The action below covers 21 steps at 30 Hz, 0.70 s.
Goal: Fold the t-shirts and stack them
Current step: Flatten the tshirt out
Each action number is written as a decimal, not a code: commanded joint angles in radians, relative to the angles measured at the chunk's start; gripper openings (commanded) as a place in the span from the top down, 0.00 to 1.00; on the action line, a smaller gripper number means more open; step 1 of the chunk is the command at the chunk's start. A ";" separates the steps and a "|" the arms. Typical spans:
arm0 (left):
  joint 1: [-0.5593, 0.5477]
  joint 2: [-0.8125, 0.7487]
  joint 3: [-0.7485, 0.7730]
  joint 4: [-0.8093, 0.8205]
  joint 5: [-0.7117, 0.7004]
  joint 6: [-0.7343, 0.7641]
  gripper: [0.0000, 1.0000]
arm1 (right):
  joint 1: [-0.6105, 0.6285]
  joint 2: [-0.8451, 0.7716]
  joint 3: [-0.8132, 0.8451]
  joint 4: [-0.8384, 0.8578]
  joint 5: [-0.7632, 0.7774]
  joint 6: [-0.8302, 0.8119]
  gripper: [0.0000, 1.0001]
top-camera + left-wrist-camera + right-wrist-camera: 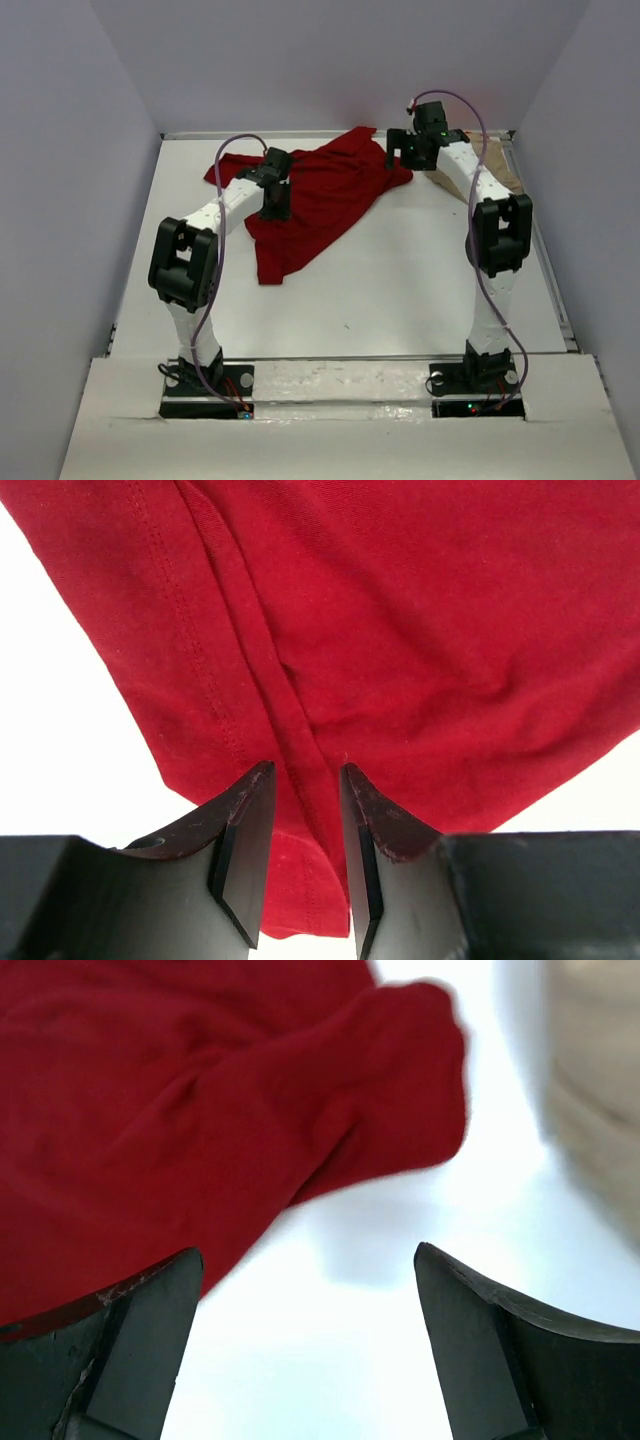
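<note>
Under empty left end effector, closest in: seamed fold of dark red t-shirt, rest spread ahead over white worktop. Spread wide and empty, right end effector: red cloth ahead-left, blurred tan t-shirt ahead-right.

Lab test cell — white table w/ plain grey walls

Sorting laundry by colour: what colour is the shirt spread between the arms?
The shirt is plain dark red; left wrist view shows it best.
</note>
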 commanded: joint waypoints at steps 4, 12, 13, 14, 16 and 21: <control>-0.001 -0.056 0.010 -0.005 -0.011 -0.002 0.58 | 0.071 -0.212 -0.325 0.184 -0.068 0.053 0.10; -0.026 -0.056 -0.022 -0.005 -0.002 -0.013 0.59 | 0.071 -0.271 -0.440 0.226 -0.169 0.090 0.22; -0.026 -0.053 -0.025 -0.002 -0.003 -0.016 0.59 | 0.071 -0.271 -0.446 0.234 -0.189 0.098 0.23; -0.026 -0.051 -0.027 0.001 -0.012 -0.017 0.59 | 0.071 -0.268 -0.462 0.257 -0.229 0.104 0.29; -0.024 -0.041 -0.008 -0.003 -0.018 -0.016 0.58 | 0.071 -0.258 -0.465 0.266 -0.261 0.109 0.35; -0.021 0.007 0.073 -0.034 -0.018 0.004 0.52 | 0.071 -0.235 -0.474 0.265 -0.300 0.101 0.46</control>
